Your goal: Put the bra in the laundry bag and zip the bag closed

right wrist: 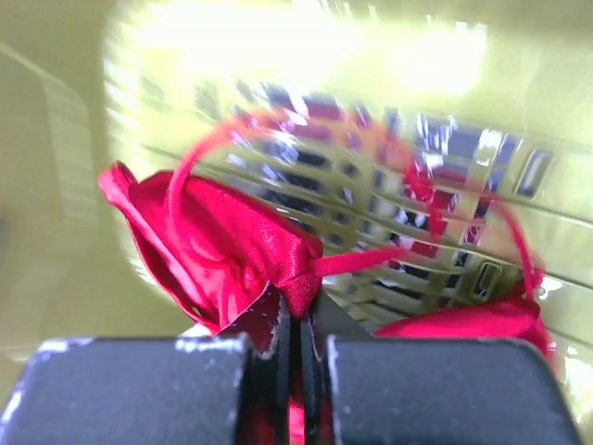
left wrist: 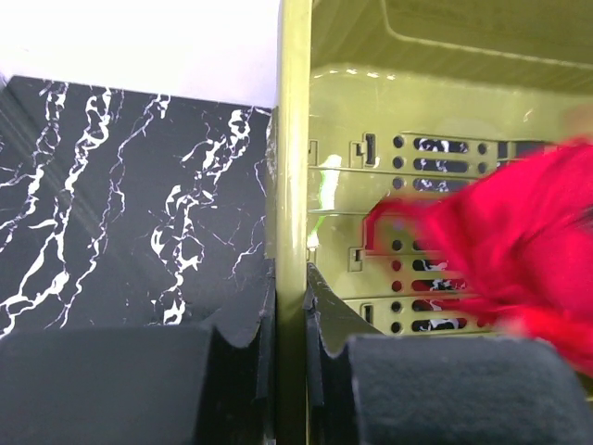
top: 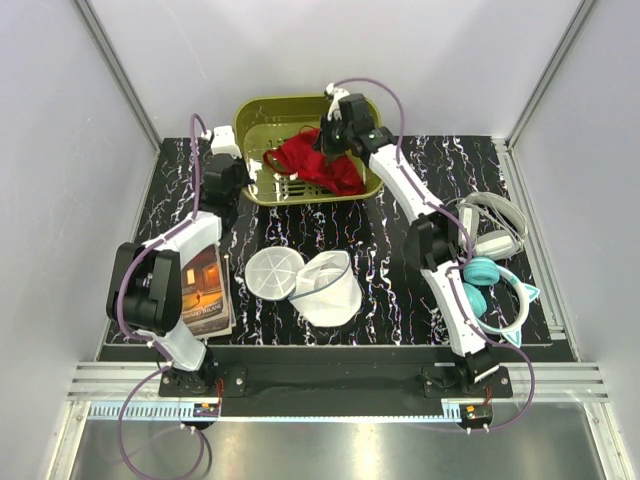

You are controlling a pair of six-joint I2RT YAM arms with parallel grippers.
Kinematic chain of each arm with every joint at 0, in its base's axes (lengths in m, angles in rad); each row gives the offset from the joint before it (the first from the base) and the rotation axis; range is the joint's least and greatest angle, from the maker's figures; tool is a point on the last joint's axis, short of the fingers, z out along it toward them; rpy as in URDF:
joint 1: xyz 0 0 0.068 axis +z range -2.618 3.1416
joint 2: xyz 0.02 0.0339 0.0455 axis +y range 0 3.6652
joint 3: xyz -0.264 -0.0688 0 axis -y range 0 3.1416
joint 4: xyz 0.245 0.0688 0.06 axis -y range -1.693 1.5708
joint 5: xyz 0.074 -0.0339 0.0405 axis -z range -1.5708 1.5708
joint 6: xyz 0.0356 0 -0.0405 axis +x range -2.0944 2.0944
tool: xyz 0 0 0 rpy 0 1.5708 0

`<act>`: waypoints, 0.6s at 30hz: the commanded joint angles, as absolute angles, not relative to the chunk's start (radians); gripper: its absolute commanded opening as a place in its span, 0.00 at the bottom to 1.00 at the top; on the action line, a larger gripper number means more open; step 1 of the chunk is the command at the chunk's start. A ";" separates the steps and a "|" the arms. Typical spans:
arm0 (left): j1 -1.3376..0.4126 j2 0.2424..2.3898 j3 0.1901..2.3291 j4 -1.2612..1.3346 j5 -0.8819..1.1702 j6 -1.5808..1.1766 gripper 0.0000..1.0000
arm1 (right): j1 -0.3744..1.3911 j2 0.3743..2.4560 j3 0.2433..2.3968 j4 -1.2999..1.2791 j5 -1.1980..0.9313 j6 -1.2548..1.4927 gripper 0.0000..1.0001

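- Top view: your right arm stretches toward 12 o'clock, with the right gripper dipped into the olive-green plastic basket. The small bright red fabric bra lies in that basket. Your left arm folds back at the elbow, its left gripper at the basket's 9 o'clock rim. The white round mesh laundry bag lies open near centre. The print on the book is too small to read.
- Left wrist view: the fingers pinch the basket's rim; the bra blurs at 3 o'clock.
- Right wrist view: the fingers are pressed together, pinching a fold of the bra; the basket behind is blurred.
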State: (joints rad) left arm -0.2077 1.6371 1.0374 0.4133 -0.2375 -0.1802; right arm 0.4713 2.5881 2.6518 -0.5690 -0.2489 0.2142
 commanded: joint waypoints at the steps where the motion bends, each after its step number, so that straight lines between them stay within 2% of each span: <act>1: -0.173 1.687 1.112 0.546 -0.244 -0.204 0.00 | 0.479 2.323 2.724 -0.499 -0.157 0.351 0.00; 14: -0.143 1.905 1.354 0.436 -0.175 -0.140 0.00 | 0.479 1.950 2.576 -0.658 -0.078 0.357 0.00; 18: -0.127 1.980 1.472 0.359 -0.190 -0.132 0.00 | 0.479 1.806 2.406 -0.738 -0.054 0.342 0.00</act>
